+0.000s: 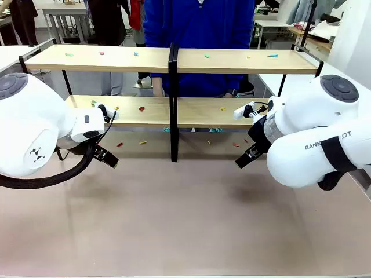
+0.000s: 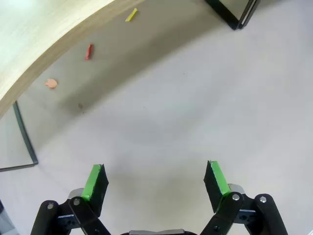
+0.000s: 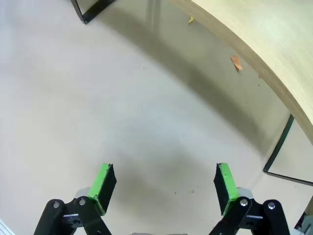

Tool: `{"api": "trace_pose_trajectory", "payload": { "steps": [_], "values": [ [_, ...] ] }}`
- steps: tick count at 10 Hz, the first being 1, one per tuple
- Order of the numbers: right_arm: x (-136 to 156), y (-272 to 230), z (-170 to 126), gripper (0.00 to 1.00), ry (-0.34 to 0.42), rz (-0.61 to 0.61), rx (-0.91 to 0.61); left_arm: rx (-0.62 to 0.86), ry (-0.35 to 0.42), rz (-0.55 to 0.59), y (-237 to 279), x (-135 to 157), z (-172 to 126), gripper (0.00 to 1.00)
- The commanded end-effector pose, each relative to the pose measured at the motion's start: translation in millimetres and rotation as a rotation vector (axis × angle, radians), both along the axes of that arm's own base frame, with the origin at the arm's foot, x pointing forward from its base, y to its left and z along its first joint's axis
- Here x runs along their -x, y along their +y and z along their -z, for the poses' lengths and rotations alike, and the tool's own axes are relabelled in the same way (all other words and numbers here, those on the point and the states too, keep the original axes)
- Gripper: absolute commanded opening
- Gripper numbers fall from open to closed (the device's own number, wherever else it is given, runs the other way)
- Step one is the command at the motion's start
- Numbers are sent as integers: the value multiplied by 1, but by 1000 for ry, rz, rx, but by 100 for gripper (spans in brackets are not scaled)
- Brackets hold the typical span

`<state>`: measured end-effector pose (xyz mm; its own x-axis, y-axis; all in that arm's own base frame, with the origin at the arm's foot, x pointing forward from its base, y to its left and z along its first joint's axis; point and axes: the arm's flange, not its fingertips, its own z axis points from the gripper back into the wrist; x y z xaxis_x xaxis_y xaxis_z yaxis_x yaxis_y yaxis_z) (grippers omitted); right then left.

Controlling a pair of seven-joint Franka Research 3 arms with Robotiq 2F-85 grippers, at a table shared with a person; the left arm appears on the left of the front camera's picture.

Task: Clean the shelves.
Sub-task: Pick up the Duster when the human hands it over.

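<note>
**Cleaning not yet begun: scraps across both boards, both grippers empty**

Front view: we see the shelves [image 1: 116,58], a wide two-tier rack of light wooden boards in a thin black frame, standing just beyond both grippers. Small coloured scraps [image 1: 141,108] dot the upper and lower boards, and more lie on the grey-brown tabletop [image 1: 185,220] under the rack. The left gripper [image 1: 107,156] and the right gripper [image 1: 246,157] hang low in front of the lower board, touching nothing. A person in a blue top [image 1: 197,23] stands behind the rack.

Left wrist view: the left gripper [image 2: 156,177] has its green pads wide apart and empty. Ahead of it, under the board's edge [image 2: 29,34], lie a red scrap [image 2: 88,51], a yellow one [image 2: 131,14] and a pinkish one [image 2: 51,83].

Right wrist view: the right gripper [image 3: 164,180] is likewise spread and empty. The board [image 3: 274,39] lies ahead, with an orange scrap [image 3: 236,62] beneath it, probably paper, though it is too small to tell.

We judge the whole job remains.
</note>
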<state>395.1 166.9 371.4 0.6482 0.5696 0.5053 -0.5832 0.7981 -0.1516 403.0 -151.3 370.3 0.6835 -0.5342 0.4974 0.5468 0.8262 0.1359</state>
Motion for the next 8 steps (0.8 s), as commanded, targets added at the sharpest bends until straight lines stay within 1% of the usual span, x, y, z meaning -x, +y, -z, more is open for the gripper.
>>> {"api": "trace_pose_trajectory", "payload": {
  "steps": [1, 8],
  "values": [
    [0, 0, 0, 100, 0, 0, 0, 0, -1, 0, 0, 0, 0, 100],
    [0, 0, 0, 100, 0, 0, 0, 0, -1, 0, 0, 0, 0, 100]
  ]
}}
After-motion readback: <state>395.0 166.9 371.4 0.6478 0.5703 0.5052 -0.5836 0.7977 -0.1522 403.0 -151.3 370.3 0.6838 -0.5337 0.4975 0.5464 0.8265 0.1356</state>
